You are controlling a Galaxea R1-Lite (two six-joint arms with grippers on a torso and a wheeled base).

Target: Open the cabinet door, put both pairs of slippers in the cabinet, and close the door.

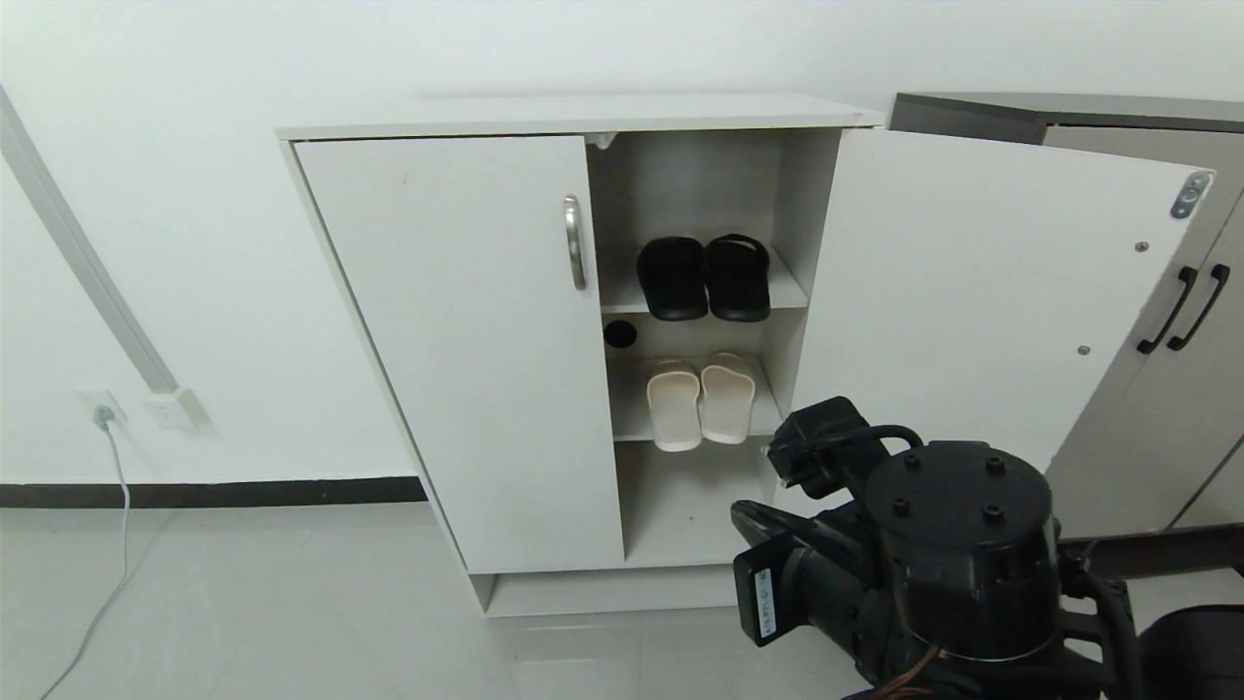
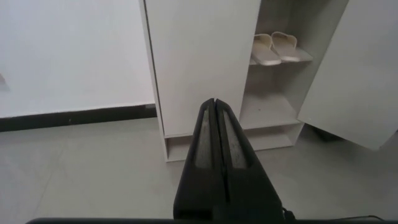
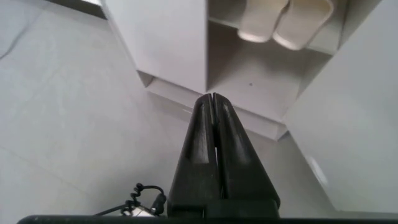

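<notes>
1. The cabinet [image 1: 583, 115] stands against the wall. Its left door [image 1: 457, 340] is shut and its right door [image 1: 982, 292] is swung wide open.
2. The black slippers [image 1: 705, 277] sit side by side on the cabinet's upper shelf, behind the open side.
3. The white slippers [image 1: 700, 401] sit side by side on the cabinet's middle shelf, directly below the black pair. The cabinet's bottom compartment lies under them.
4. The left gripper [image 2: 214, 102] hangs over the floor in front of the cabinet, facing the lower part of the shut door. Its fingers are pressed together and hold nothing.
5. The right gripper [image 3: 213, 98] hangs in front of the cabinet's bottom compartment, below the white pair's shelf. Its fingers are also together and hold nothing.
6. A grey cupboard [image 1: 1147, 292] with black handles stands just beside the cabinet, behind the open door.
7. A wall socket [image 1: 97, 403] with a cable [image 1: 117, 506] is well apart from the cabinet, on its shut-door side.
</notes>
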